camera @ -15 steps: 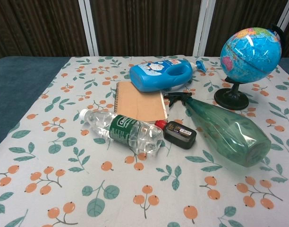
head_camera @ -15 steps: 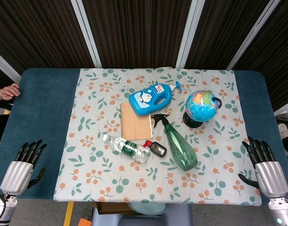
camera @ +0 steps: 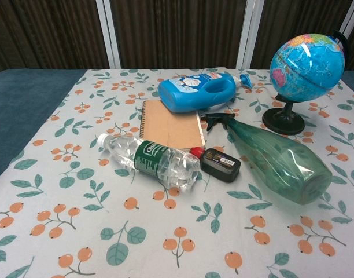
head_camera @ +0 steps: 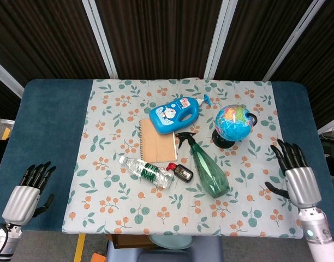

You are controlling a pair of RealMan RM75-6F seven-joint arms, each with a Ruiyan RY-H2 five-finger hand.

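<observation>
Your right hand sits at the lower right of the head view, fingers spread and holding nothing, over the right edge of the floral cloth and the blue desk; the chest view does not show it. Nearest to it: the small globe on its black stand, upright at right of centre, up and to the left of that hand and apart from it; in the chest view the globe stands at the upper right. Your left hand sits at the lower left of the head view, fingers apart and empty, over the bare blue desk, well apart from everything on the cloth. At centre frame: a green spray bottle lying on its side, black trigger head toward the top of the frame; a clear water bottle with a green label lying on its side at lower centre, just beside a small black bottle with a red cap; a brown spiral notebook lying flat above them; a blue pump bottle lying on its side, touching the notebook's upper edge.
</observation>
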